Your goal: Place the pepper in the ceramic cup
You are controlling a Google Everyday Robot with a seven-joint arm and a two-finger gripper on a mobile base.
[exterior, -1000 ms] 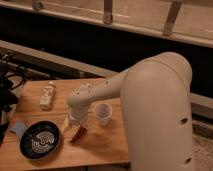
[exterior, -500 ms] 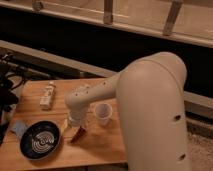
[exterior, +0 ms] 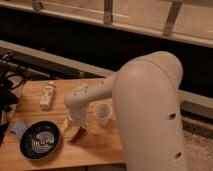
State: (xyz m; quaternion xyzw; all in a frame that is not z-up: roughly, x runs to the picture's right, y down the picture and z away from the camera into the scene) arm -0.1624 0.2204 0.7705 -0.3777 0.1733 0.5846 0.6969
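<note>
The pepper [exterior: 78, 134] is a small red-brown shape lying on the wooden table [exterior: 100, 145], left of and in front of the ceramic cup. The ceramic cup [exterior: 102, 113] is pale white, stands upright near the table's middle, and looks empty. My gripper [exterior: 75, 128] points down at the end of the cream arm, right over the pepper and still a little above it. It is a short way left of the cup. The arm hides part of the pepper.
A black round plate [exterior: 40, 140] lies at the front left. A blue object [exterior: 17, 128] sits beside it. A white bottle [exterior: 48, 95] lies at the back left. The arm's large cream housing [exterior: 150, 110] covers the table's right side. Dark equipment stands beyond the left edge.
The arm has shifted slightly left but the gripper has hardly moved. The cup, the plate and the bottle have not moved.
</note>
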